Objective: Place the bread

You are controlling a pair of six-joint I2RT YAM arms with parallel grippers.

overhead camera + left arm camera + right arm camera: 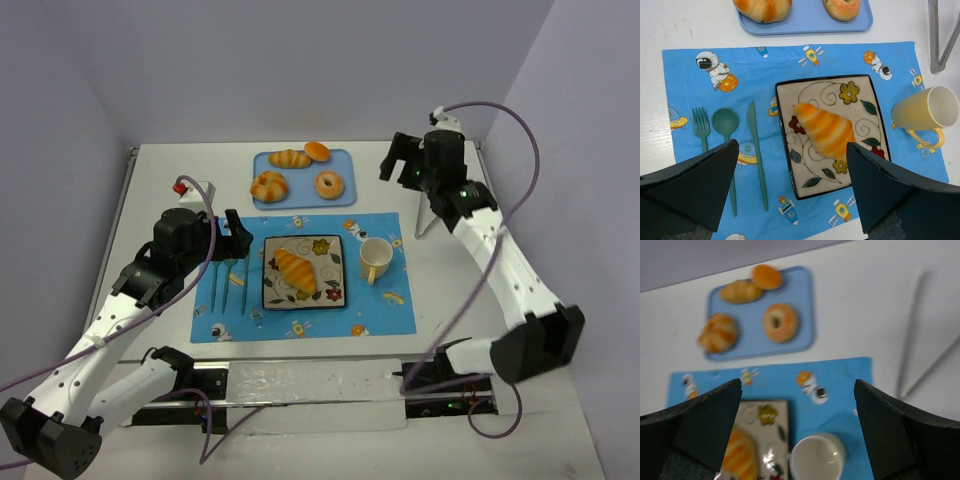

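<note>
The bread [296, 270], a long golden-orange ridged croissant, lies diagonally on the square flowered plate [330, 246] on the blue placemat. In the left wrist view the bread [825, 131] lies on the plate [790, 172], ahead of and between my fingers. My left gripper [232, 243] is open and empty, just left of the plate, above the cutlery; it also shows in the left wrist view [792, 150]. My right gripper [400, 165] is open and empty, raised at the back right; its wrist view [797, 385] shows the bread [740, 455] at lower left.
A blue tray [345, 196] at the back holds a pale curved croissant [290, 158], a round bun [317, 151], a ring donut [330, 184] and a fat striped roll [269, 186]. A yellow cup [374, 258] stands right of the plate. A teal fork, spoon and knife [756, 150] lie left of it. A metal stand [428, 215] is at the right.
</note>
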